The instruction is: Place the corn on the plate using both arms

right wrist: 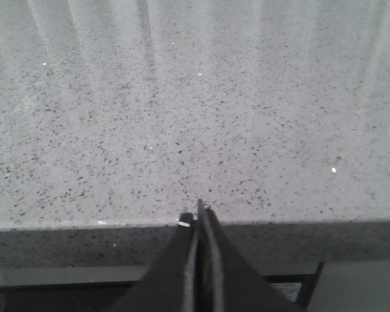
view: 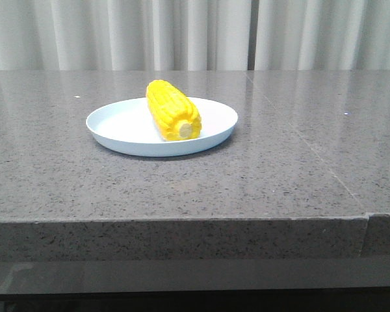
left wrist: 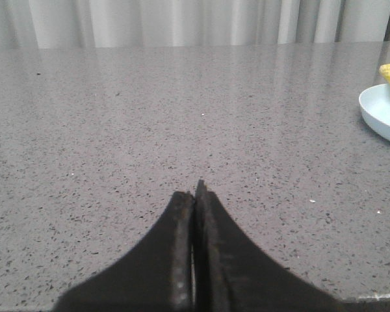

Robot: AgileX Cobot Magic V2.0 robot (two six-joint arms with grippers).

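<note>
Front view, centre: corn [view: 173,110] lies on plate [view: 117,127]; only wrist views show left gripper [left wrist: 195,195] and right gripper [right wrist: 200,211], both pinched closed, empty.

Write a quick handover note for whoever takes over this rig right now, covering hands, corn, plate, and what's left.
Left hand: shut, empty, held well up at the table's front edge, plate off to one side.
Right hand: shut, empty, near the table's front edge.
Corn: lying on the plate, stub end toward the camera.
Done: corn is on the plate.
Left: apparently nothing.
</note>
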